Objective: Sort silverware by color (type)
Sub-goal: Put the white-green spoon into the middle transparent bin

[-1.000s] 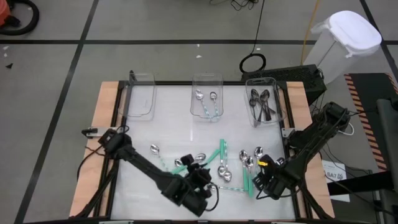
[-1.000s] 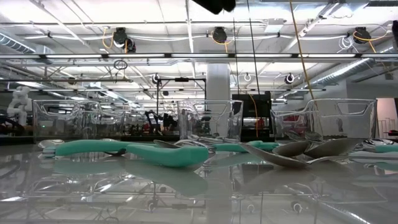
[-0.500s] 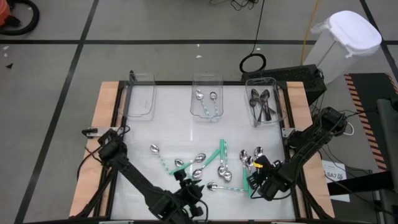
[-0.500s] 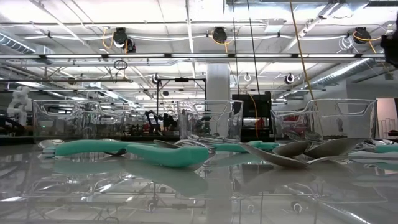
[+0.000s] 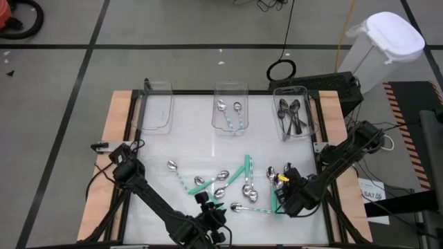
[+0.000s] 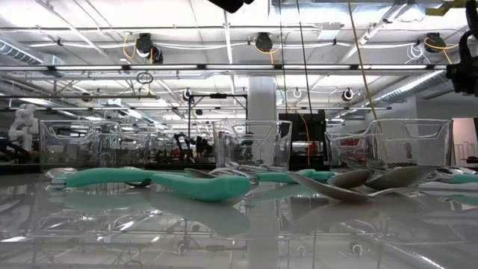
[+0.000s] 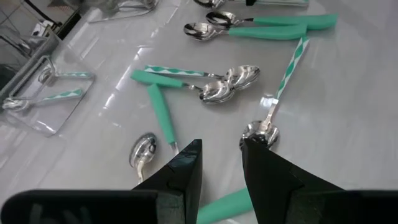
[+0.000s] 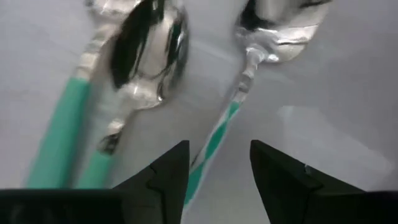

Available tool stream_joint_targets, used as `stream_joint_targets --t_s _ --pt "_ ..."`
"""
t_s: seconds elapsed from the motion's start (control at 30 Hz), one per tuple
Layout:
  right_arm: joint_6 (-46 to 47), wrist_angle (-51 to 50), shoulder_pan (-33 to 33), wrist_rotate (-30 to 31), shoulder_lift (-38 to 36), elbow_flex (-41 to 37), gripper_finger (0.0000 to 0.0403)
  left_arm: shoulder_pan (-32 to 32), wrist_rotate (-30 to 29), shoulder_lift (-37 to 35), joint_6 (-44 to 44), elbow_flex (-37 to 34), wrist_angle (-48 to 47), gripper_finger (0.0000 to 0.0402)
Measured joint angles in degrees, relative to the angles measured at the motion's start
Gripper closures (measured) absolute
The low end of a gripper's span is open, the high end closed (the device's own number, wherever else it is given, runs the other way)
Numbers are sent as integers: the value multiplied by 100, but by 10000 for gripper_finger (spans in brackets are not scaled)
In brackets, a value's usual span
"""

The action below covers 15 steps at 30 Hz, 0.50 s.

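Several spoons with silver bowls and teal or teal-striped handles lie flat and scattered on the near half of the white table. In the low view they show as teal handles. My left gripper hovers open near the table's near edge, just short of the spoons. My right gripper is open, low over the right end of the scatter. Its fingers stand on either side of a striped-handled spoon, beside a solid teal one.
Three clear bins stand along the far edge: the left bin holds nothing, the middle bin holds teal-handled spoons, the right bin holds dark spoons. Bare table lies between bins and scatter. A white lidded can stands off the table.
My left gripper has drawn back from over the spoons toward the table's near edge, uncovering those it hid. My right gripper has shifted a little toward the table's left, closer in over the spoons. No spoon has moved.
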Motion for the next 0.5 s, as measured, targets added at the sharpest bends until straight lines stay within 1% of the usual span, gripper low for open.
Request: stream_joint_targets --t_s 0.07,0.27,0.43,0.5 --pt "-100 -9 -31 -102 111 0 255 0 0 0 44 0 4 286" --pt "-300 40 -63 -100 391 28 305 87 9 -2 57 0 8 286" --pt "-77 -17 -63 -97 521 21 363 143 9 -4 81 2 6 286" --pt "-57 -27 -60 -29 534 17 379 150 11 -4 83 0 6 286"
